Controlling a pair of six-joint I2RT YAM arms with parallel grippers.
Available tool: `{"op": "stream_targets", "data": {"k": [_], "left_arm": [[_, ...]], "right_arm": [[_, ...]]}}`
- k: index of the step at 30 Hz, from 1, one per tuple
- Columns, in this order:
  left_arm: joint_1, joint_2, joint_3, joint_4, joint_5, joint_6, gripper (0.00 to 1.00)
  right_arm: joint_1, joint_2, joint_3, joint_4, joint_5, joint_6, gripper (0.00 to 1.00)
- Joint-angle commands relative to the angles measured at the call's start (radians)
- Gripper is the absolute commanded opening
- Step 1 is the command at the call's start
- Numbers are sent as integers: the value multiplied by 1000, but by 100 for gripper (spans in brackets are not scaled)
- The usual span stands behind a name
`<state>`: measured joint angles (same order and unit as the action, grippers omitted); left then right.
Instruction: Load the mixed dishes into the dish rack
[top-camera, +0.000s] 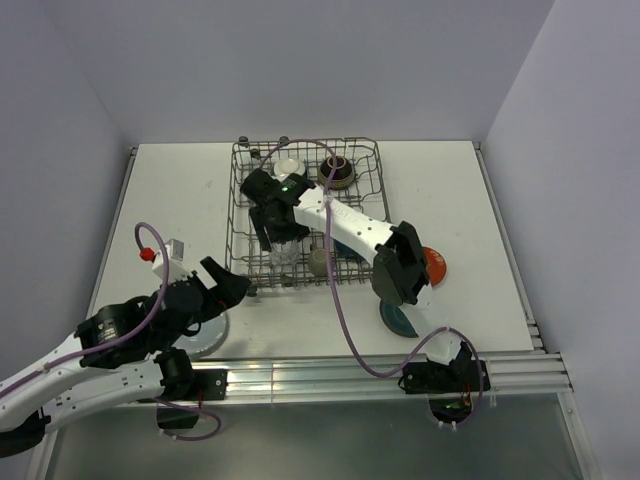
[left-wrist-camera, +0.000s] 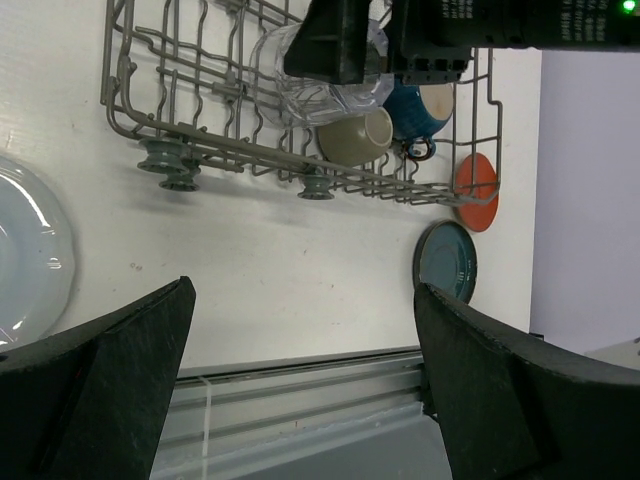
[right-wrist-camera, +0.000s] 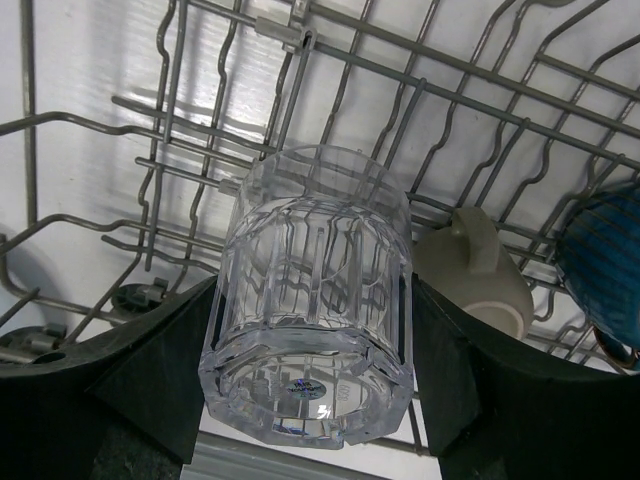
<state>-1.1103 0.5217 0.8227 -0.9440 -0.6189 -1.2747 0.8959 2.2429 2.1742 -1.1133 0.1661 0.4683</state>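
**Operator:** Why is the glass sitting like that?

**Spotter:** Your right hand (right-wrist-camera: 310, 300) is clamped on the sides of the clear glass (right-wrist-camera: 320, 230), one finger on each flank. The thick base faces your wrist camera and the mouth points at the wires of the dish rack (top-camera: 237, 205). I judge that suits draining: mouth down, over the tines near the rack's front edge. The beige cup (right-wrist-camera: 480, 270) lies just beside it and the blue mug (right-wrist-camera: 605, 260) is further right, so you're filling the free slot next to them.

**Operator:** And my other arm?

**Spotter:** Your left hand (left-wrist-camera: 303, 300) hangs over the bench (left-wrist-camera: 280, 240) in front of the rack, fingers wide apart, nothing between them. It's well out of the right arm's way, with the pale plate (left-wrist-camera: 30, 260) close on one side. The teal plate (left-wrist-camera: 446, 262) and the orange-red plate (left-wrist-camera: 477, 190) wait on the bench by the rack's corner.

**Operator:** Anything readable?

**Spotter:** There's a small sticker (right-wrist-camera: 300, 385) on the glass base, but its print is too fine to make out. White lettering on your right arm's housing is cut off at the edge of the left wrist view, so I can't read that either.
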Motion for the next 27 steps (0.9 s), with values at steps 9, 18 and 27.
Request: {"op": "stream_targets", "data": {"k": [9, 18, 27], "left_arm": [[-2, 6, -19, 14, 25, -6, 97], [-2, 78, 24, -18, 33, 15, 98], [-2, 93, -29, 166, 198, 116, 95]], "right_arm": [[-8, 63, 35, 17, -13, -22, 49], [-6, -32, -13, 78, 16, -20, 80], [-8, -184, -94, 104, 59, 1, 100]]}}
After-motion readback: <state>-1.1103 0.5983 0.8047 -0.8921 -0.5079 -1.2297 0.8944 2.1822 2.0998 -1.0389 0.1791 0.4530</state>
